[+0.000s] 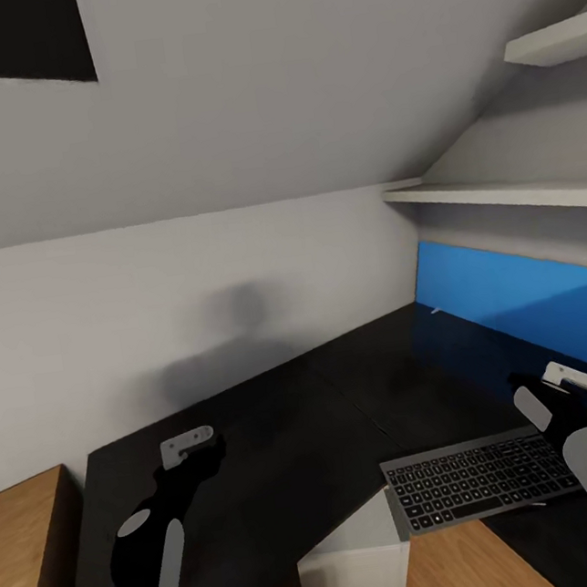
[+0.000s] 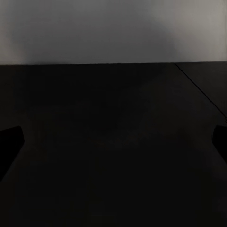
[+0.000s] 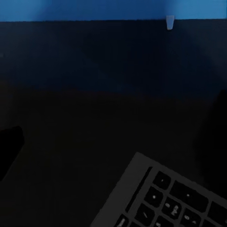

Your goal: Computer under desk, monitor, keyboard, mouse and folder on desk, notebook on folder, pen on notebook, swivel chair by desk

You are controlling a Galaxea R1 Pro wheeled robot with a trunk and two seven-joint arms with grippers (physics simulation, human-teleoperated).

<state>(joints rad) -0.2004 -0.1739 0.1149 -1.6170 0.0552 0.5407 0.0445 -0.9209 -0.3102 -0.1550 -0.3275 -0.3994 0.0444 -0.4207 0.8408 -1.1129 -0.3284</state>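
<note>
- Head view: the glossy black L-shaped desk [image 1: 284, 441] fills the corner beneath a sloped grey wall [image 1: 246, 134]; a blue panel [image 1: 524, 297] backs its right wing, with white shelves [image 1: 502, 193] above.
- The grey keyboard [image 1: 472, 478] lies on the right wing, its near edge overhanging the desk's inner corner.
- The light-grey computer [image 1: 356, 563] stands on the wooden floor [image 1: 456, 572] under that corner.
- Left gripper [image 1: 188, 446] hovers over the left wing, fingers [image 2: 10, 142] spread apart, nothing between them.
- Right gripper [image 1: 570, 379] hangs just beyond the keyboard; whether its fingers are parted cannot be told.
</note>
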